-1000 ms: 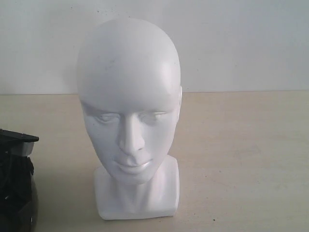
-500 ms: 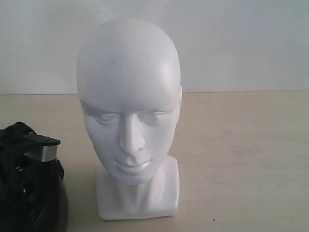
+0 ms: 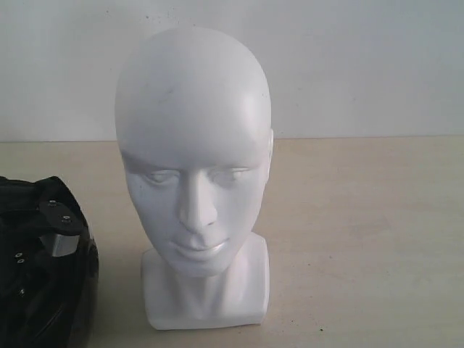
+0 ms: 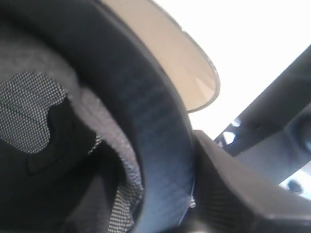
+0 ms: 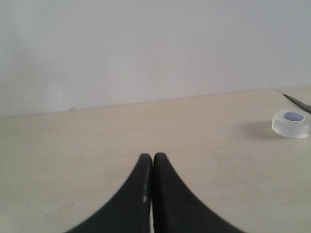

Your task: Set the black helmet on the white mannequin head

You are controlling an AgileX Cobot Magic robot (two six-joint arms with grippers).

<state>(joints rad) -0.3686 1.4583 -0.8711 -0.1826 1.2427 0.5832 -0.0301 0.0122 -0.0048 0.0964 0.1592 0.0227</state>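
The white mannequin head (image 3: pixel 194 145) stands upright on its base block (image 3: pixel 206 293) in the middle of the exterior view, face toward the camera. The black helmet (image 3: pixel 43 290) hangs at the lower left, just left of the base block and apart from it. My left gripper (image 3: pixel 58 221) is shut on the helmet's rim. In the left wrist view the rim (image 4: pixel 155 145) runs between the jaws, one finger (image 4: pixel 233 194) pressed on its outer side, with the padded lining (image 4: pixel 34 116) and the visor (image 4: pixel 180 63) showing. My right gripper (image 5: pixel 153 158) is shut on nothing, low over the table.
The beige table (image 3: pixel 362 232) runs back to a white wall (image 3: pixel 362 65). In the right wrist view a roll of clear tape (image 5: pixel 291 122) lies on the table, with a thin dark tool (image 5: pixel 297 102) beside it.
The helmet and my left gripper have come further into the exterior view from the lower left and turned. The mannequin head has not moved.
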